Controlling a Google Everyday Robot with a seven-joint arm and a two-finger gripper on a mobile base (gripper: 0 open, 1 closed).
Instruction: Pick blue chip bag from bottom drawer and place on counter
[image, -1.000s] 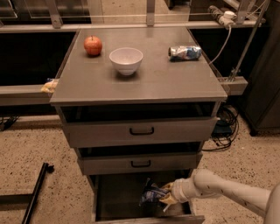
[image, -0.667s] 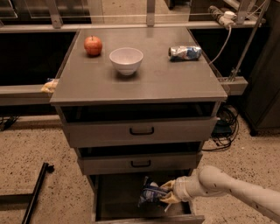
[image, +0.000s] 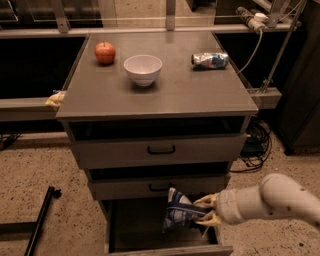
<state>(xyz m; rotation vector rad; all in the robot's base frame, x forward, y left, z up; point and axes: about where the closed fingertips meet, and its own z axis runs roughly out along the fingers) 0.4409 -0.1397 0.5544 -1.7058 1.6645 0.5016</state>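
Yellowish fingers (image: 204, 200) of the gripper (image: 204, 210) are clamped on the right edge of the blue chip bag (image: 178, 213), one finger above and one below, low beneath the counter (image: 165, 97) and a little right of its middle. The bag hangs upright in that grip, dark navy with pale markings. Its upper corner overlaps the lower edge of the middle drawer (image: 125, 189) and its body sits inside the opening of the bottom drawer (image: 165, 251), apparently raised off the dark drawer floor. That drawer, the lowest one under the counter, is pulled well out toward the camera. A cream, speckled arm (image: 272, 200) runs from the gripper out to the right, past the line of the counter's right edge. The middle drawer and the top drawer (image: 110, 152) are stacked directly under the counter, each with a black handle and a dark gap above it. On the counter itself, a red apple (image: 105, 52) stands near the far left corner, a white bowl (image: 143, 69) sits just left of centre toward the back, and a silver-and-blue can (image: 210, 60) lies on its side near the far right corner. On the speckled floor (image: 45, 165), a black bar (image: 39, 220) lies out to the counter's left, and dark cables (image: 256, 145) are coiled beyond its right side.
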